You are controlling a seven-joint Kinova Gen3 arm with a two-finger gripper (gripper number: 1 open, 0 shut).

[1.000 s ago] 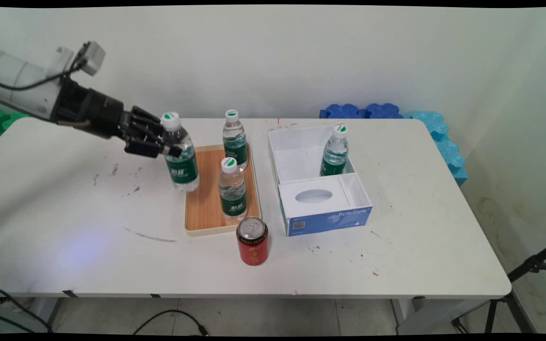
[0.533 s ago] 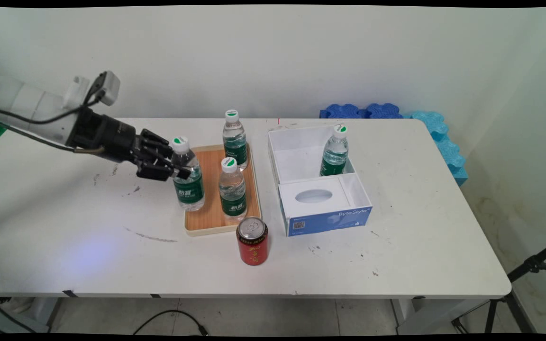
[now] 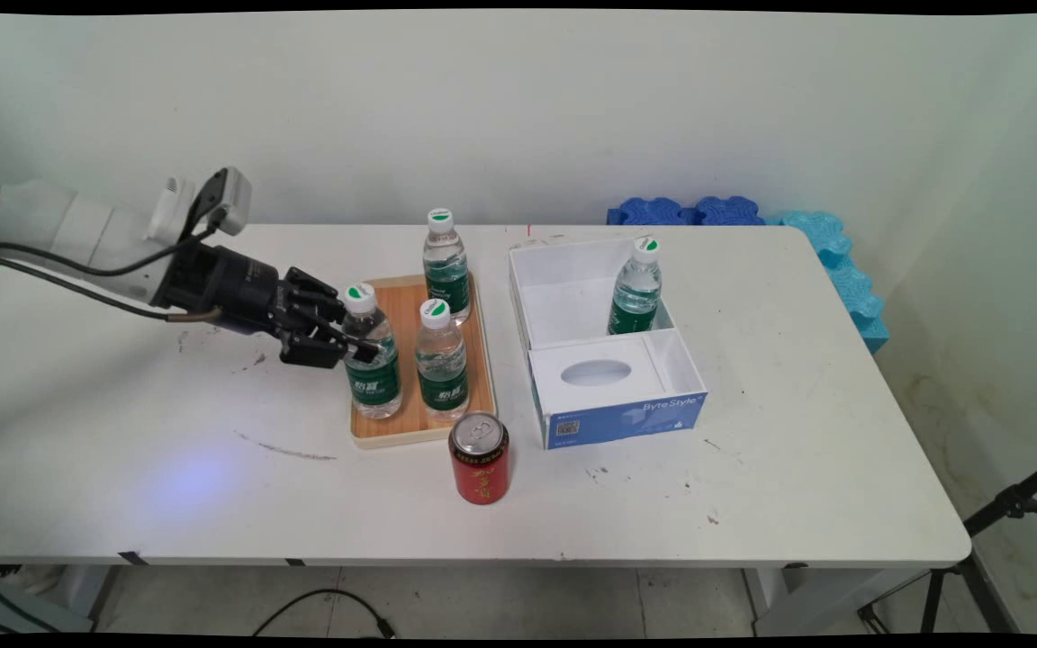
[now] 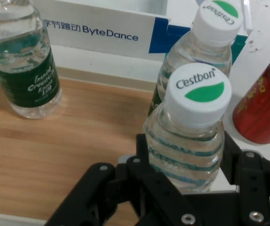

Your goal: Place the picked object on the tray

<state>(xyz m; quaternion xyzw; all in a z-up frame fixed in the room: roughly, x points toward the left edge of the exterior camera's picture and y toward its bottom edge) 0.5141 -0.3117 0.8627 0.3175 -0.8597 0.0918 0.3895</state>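
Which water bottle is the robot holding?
The gripper holds the held bottle, at the wooden tray's near-left corner. Two other bottles stand free on the tray, and a fourth stands in the white box.

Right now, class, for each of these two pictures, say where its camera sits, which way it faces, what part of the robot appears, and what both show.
Main view: fixed above the white table's near side, looking across at the wall; shows the white arm and black hand.
Hand view: on the hand, looking along its fingers at the wooden tray; shows black linkage.
Shared: the gripped clear water bottle with green label, two more tray bottles, the red can.
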